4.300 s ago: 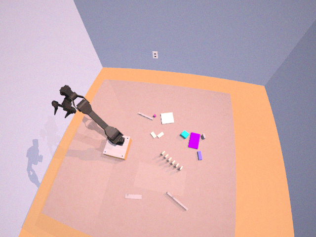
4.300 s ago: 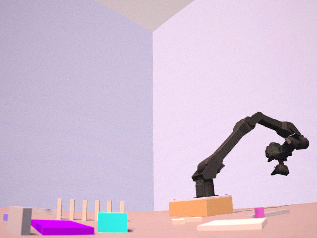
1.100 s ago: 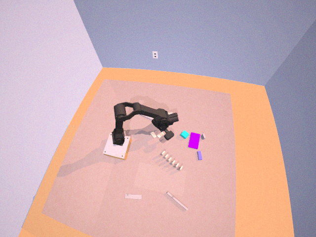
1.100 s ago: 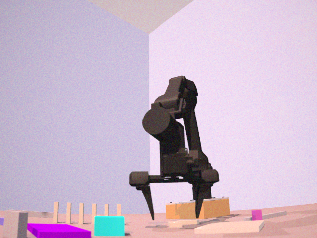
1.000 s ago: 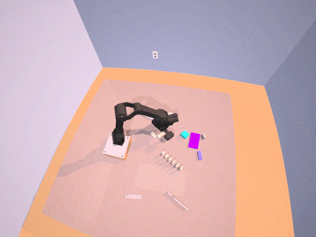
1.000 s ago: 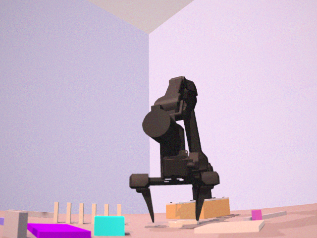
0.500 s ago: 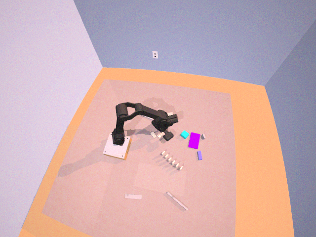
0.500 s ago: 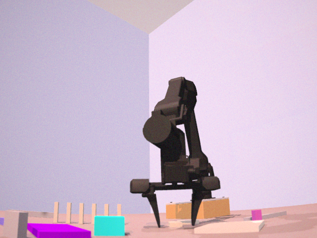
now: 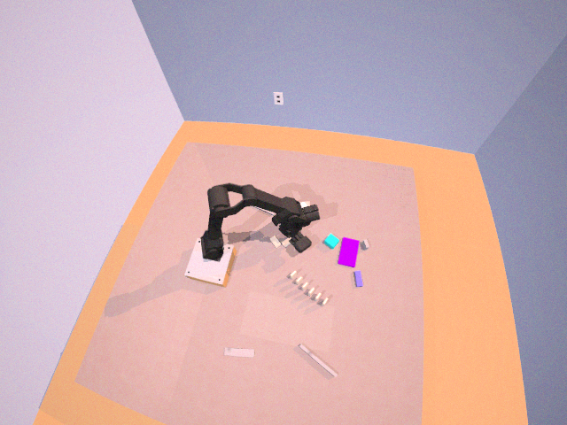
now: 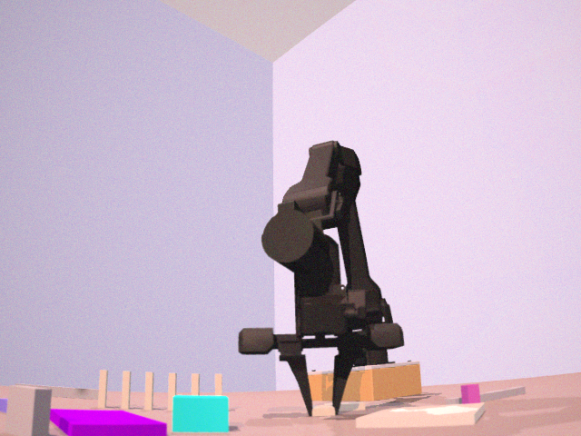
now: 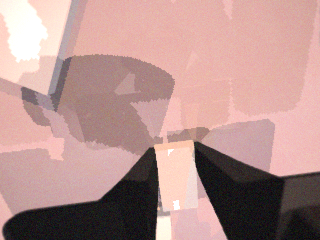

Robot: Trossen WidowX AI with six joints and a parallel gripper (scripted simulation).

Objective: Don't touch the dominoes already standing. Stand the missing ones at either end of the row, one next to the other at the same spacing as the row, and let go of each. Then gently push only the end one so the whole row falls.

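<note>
Several cream dominoes [image 9: 304, 286] [image 10: 149, 390] stand upright in a spaced diagonal row, in front of the arm in the top view and at the left in the exterior view. My gripper [image 10: 322, 413] [image 11: 173, 150] points down at the table, away from the row. Its fingers are shut on a cream domino [image 9: 286, 242] [image 10: 322, 411] [image 11: 175, 175] lying flat on the table, with a fingertip against each long side. A second loose domino [image 9: 275, 241] [image 11: 164, 227] lies flat close beside it, on the arm base side. The fingertips are hidden in the top view.
A cyan block [image 9: 331, 241] [image 10: 201, 413], a purple slab [image 9: 348, 252] [image 10: 113, 422], a grey block [image 9: 365, 244] and a violet block [image 9: 358, 279] lie beyond the gripper. A white slab [image 9: 305, 204] [image 10: 412, 417] and magenta block [image 10: 469, 392] are on its other side. Pale bars [image 9: 238, 352] [image 9: 317, 360] lie past the row.
</note>
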